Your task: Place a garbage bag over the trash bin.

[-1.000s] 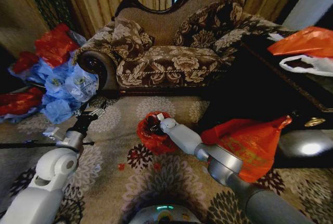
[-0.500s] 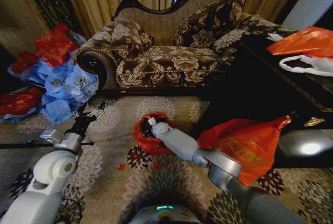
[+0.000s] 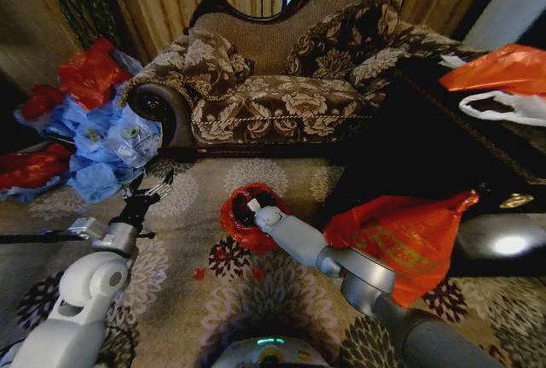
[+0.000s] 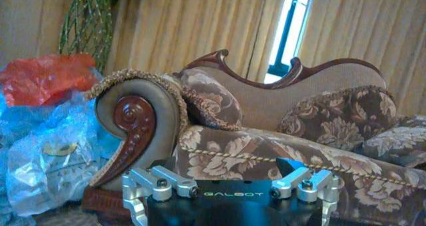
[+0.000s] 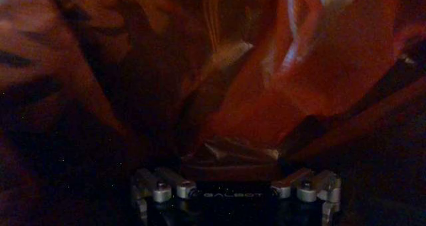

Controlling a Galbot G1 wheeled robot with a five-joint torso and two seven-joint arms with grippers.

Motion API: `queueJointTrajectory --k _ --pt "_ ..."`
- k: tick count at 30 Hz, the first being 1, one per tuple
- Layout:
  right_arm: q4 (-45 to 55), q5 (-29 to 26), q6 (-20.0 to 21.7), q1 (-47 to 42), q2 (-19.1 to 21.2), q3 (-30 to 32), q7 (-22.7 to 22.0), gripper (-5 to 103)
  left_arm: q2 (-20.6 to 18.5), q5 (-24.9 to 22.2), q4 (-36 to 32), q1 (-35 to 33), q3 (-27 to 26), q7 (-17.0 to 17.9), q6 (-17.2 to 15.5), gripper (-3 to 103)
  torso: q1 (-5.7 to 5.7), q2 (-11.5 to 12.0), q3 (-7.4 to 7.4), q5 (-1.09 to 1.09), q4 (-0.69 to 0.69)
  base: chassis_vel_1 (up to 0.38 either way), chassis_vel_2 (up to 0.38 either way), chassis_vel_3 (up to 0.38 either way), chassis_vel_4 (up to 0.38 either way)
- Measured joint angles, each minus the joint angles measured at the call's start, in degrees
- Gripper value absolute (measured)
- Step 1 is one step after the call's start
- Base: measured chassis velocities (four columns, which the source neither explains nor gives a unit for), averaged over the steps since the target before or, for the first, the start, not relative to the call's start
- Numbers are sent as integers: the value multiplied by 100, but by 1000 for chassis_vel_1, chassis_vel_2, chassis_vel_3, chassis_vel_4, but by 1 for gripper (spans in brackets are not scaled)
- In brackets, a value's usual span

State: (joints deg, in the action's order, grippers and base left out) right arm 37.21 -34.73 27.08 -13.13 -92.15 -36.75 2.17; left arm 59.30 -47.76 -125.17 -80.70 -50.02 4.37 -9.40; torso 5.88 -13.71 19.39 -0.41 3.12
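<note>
While the left gripper (image 3: 159,185) hangs released over the patterned carpet (image 3: 188,300), near the pile of light-blue and red bags (image 3: 102,142) and aimed at the sofa (image 3: 273,99), the red-orange garbage bag (image 3: 237,219) lies crumpled around the small black trash bin (image 3: 266,198) on the floor before that sofa. The right gripper (image 3: 253,207) reaches down into the bag's mouth, red plastic bunched against its base in the wrist view; it is released. Beside that forearm, a larger orange bag (image 3: 401,236) hangs off the dark table (image 3: 444,163).
</note>
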Motion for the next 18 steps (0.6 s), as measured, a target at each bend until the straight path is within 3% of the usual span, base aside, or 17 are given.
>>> queueJointTrajectory --k 10,18 --pt "-172 -82 -52 64 2 63 -89 98 163 81 -142 -196 -41 3 -4 100 0 -2 1 0 0 0 0 0 0" --pt "116 -331 187 318 4 -65 -197 98 203 68 -206 -198 -102 -1 0 100 2 -1 2 -2 1 0 0 0 0"
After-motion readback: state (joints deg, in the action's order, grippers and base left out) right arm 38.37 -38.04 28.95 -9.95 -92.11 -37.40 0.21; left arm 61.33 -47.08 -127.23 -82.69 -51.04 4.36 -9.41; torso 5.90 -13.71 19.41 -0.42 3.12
